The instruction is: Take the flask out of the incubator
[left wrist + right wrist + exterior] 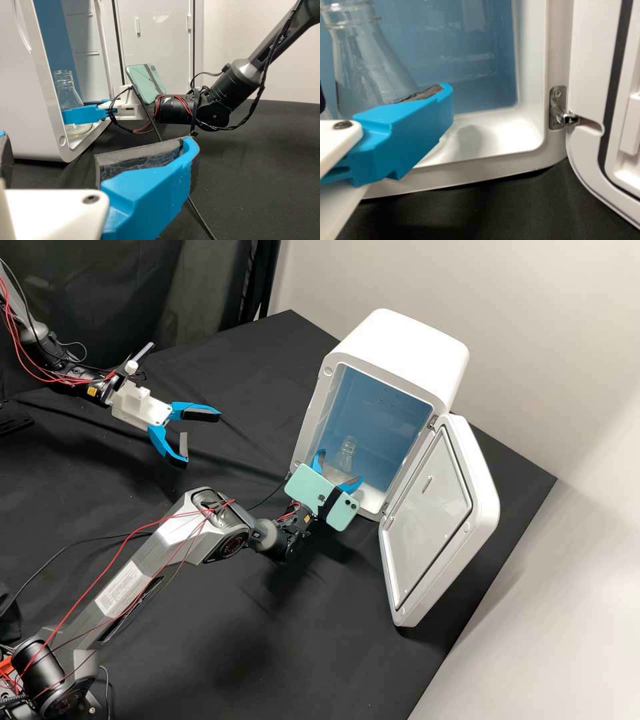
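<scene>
The right arm (200, 533) stretches from the near left corner of the bench (267, 640) low across the black cloth, elbow raised and forearm level, its wrist at the mouth of the incubator (400, 353). A mint-green phone (320, 495) is strapped across that wrist. The right gripper (339, 468) sits just over the threshold of the blue-lined chamber with its jaws apart. In the right wrist view one blue finger (405, 130) lies close alongside the sloping wall of the flask (360, 55); whether the pad touches the glass cannot be told.

The clear flask (347, 452) stands upright on the chamber floor, near the front opening, between the open fingers. The door (440, 520) hangs wide open on the side away from the arms, tilted toward the bench, its metal hinge (560, 114) showing at the lower corner of the frame.

The left arm (40, 340) comes in from the far left edge and holds its gripper (199, 439) above the bench, well apart from the incubator, facing it. Its fingers (150, 185) are spread wide and hold nothing
</scene>
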`<state>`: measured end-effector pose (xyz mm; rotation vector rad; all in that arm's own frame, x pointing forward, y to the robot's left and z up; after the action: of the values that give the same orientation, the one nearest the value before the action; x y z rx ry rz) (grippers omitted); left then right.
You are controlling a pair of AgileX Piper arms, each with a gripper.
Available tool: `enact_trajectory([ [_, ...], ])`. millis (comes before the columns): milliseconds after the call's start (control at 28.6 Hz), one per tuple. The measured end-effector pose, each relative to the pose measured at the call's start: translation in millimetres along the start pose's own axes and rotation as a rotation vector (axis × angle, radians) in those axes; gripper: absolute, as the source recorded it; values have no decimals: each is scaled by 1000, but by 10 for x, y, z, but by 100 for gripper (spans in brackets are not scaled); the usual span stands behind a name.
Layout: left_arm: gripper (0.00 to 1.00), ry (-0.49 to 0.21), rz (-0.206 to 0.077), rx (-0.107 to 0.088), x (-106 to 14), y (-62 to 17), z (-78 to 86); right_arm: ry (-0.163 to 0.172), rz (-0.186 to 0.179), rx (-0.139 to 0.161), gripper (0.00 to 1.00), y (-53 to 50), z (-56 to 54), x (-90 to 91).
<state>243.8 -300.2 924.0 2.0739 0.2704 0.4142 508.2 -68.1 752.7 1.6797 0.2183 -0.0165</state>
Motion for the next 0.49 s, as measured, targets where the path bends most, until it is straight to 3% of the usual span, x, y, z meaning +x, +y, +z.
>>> enact_trajectory([
  [490,100,0,0,0,0,0,0,-1,5,0,0,21,13,-6],
])
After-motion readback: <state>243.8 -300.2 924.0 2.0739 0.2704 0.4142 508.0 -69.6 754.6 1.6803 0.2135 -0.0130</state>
